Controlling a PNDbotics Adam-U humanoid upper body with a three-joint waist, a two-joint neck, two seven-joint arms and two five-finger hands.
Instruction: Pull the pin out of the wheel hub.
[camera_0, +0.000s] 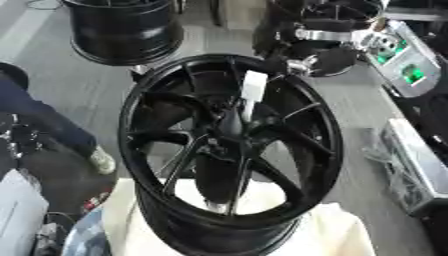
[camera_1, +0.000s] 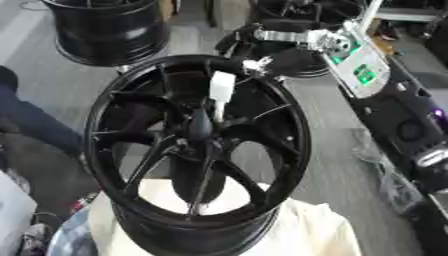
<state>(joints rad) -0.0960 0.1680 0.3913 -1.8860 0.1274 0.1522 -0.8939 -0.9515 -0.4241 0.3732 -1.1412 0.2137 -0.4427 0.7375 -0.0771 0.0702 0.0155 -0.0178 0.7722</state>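
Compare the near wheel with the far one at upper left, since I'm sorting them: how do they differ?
The near wheel faces the camera, spokes showing, and rests on a cream cloth; the far wheel is raised above the grey floor, showing mostly its barrel. The near wheel has a white pin sticking out by its hub; the far wheel shows none. Both are glossy black.
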